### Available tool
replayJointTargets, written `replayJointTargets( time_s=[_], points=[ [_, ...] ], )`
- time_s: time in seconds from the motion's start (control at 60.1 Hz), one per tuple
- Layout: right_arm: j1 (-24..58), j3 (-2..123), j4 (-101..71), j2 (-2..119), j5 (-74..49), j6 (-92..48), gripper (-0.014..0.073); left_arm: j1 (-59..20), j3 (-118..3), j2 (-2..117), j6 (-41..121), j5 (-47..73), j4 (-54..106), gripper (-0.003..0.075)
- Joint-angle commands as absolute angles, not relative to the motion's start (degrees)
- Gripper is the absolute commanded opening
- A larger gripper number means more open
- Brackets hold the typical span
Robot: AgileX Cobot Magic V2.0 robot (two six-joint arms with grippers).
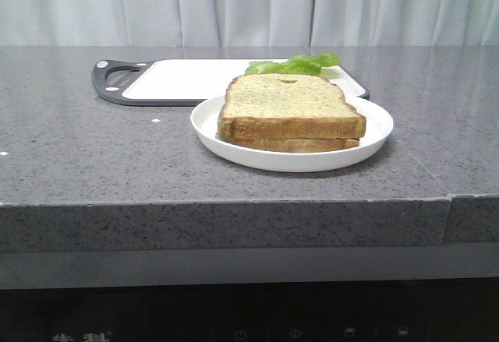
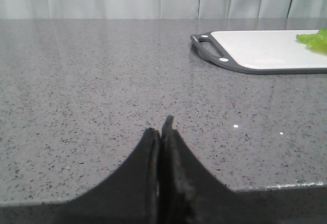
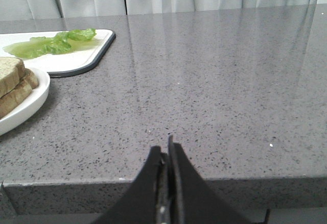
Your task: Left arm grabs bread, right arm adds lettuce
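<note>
The thick bread slice [image 1: 290,107] with a small dent lies on top of a thinner slice on a white plate [image 1: 374,141] in the middle of the counter; it also shows in the right wrist view [image 3: 10,73]. The green lettuce leaf [image 1: 296,65] lies on a white cutting board [image 1: 183,79] behind the plate; it also shows in the right wrist view [image 3: 51,43] and at the edge of the left wrist view [image 2: 314,39]. My left gripper [image 2: 161,128] is shut and empty at the counter's near edge, left of the board. My right gripper [image 3: 166,150] is shut and empty at the near edge, right of the plate. Neither arm shows in the front view.
The cutting board has a dark grey rim and a handle [image 1: 113,77] at its left end, also in the left wrist view [image 2: 207,48]. The grey speckled counter [image 1: 78,147] has a stepped front edge. White curtains [image 1: 249,3] hang behind.
</note>
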State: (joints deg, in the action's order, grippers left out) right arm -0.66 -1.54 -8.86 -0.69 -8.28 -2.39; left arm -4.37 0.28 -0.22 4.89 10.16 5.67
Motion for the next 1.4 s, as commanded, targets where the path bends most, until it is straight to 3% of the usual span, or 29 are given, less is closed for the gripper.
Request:
replayJointTargets(
  time_s=[0.0, 1.081, 1.197, 1.38],
  points=[
    [-1.07, -1.38, -9.09, -1.73, -3.46, -2.84, -0.0060, -4.17, 0.52, -1.28, 4.37, 5.71, 6.09, -0.0021],
    [-1.07, -0.98, -9.36, -1.73, -2.76, -2.84, -0.0060, -4.17, -0.23, -1.17, 4.37, 1.48, 10.26, -0.0021],
    [-1.07, 3.86, -9.41, -0.96, -8.70, -2.84, -0.0060, -4.17, -5.87, 1.04, 4.37, 5.13, 9.79, -0.0021],
    [-1.11, 17.88, -6.16, 5.95, -19.07, -2.84, -0.0060, -4.17, -17.36, 14.60, 4.37, 8.15, 7.29, -0.0021]
  ],
)
